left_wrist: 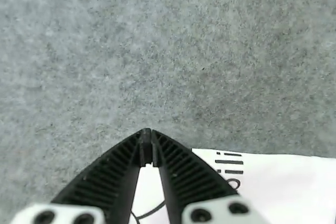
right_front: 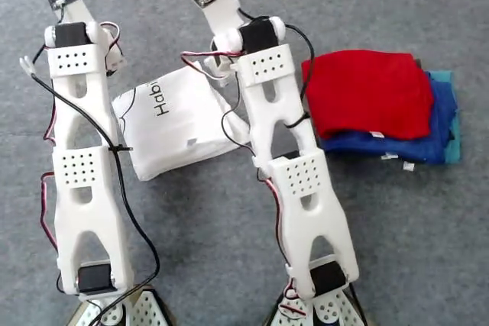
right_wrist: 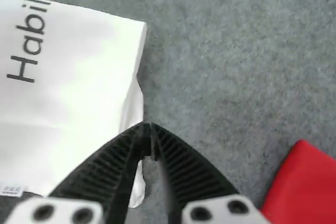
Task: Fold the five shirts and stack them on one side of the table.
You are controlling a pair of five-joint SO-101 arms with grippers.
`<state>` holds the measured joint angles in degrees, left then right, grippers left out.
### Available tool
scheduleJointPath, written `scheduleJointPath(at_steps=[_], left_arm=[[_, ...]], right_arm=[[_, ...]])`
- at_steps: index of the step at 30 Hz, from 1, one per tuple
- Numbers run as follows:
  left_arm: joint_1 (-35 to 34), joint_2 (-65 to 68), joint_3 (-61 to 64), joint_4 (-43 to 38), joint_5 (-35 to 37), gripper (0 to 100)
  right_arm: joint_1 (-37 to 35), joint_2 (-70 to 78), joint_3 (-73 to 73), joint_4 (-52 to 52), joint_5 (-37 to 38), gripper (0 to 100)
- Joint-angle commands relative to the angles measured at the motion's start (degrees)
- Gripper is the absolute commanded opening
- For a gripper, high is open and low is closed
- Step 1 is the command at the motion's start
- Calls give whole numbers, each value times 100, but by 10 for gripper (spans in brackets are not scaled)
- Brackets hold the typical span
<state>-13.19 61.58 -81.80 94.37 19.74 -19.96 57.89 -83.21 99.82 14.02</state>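
White shirt [right_front: 179, 124] lies folded in a rough square on the grey desk [right_front: 428, 250], between the two arms, dark lettering face up. To its right, past the right arm, sits the stack: red shirt [right_front: 367, 93] on top, blue shirt [right_front: 428, 139] beneath, a teal edge [right_front: 452, 131] at the bottom right. Exact layer count cannot be told.

Left end effector [left_wrist: 147, 140]: jaws together, holding nothing, over bare desk just beyond the white shirt's edge. Right end effector [right_wrist: 147, 135]: jaws together, also holding nothing, just beside the white shirt's right edge.

Judgement: folding of this shirt looks done; the transfer to the stack is not yet made. The next move calls for parting the jaws, pinching the bundle through all its layers so the fold holds, then carrying it right onto the red shirt, edges squared.

High view gives the stack's layers and the spacing of shirt to stack. Wrist views give the jaw state; the right wrist view also gives a small label at the white shirt's edge and a red corner nearby
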Motion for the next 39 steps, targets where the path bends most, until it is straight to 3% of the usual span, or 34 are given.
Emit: scheduleJointPath(at_steps=[1, 5, 11, 16, 24, 31, 39], left_arm=[[-84, -149, -532, 176, -26, 33], [-576, -88, -1103, 343, -97, 33], [-1508, 396, -769, 343, -554, 32], [-1675, 958, -1103, -132, -589, 33], [-1666, 1222, -1376, -185, -571, 33], [-1657, 1222, -1376, -264, -580, 33], [-1666, 1222, -1376, -264, -589, 33]], right_arm=[[-193, -576, -4, 167, -554, 14], [-589, -1613, 1525, 167, -985, 15], [-774, -3275, 4470, 105, -1899, 15], [-756, -3741, 5560, -97, -2884, 49], [-844, -3073, 5499, -343, -4220, 434], [-1081, -2070, 4831, -396, -4633, 430], [-1090, -716, 3688, -352, -4615, 428]])
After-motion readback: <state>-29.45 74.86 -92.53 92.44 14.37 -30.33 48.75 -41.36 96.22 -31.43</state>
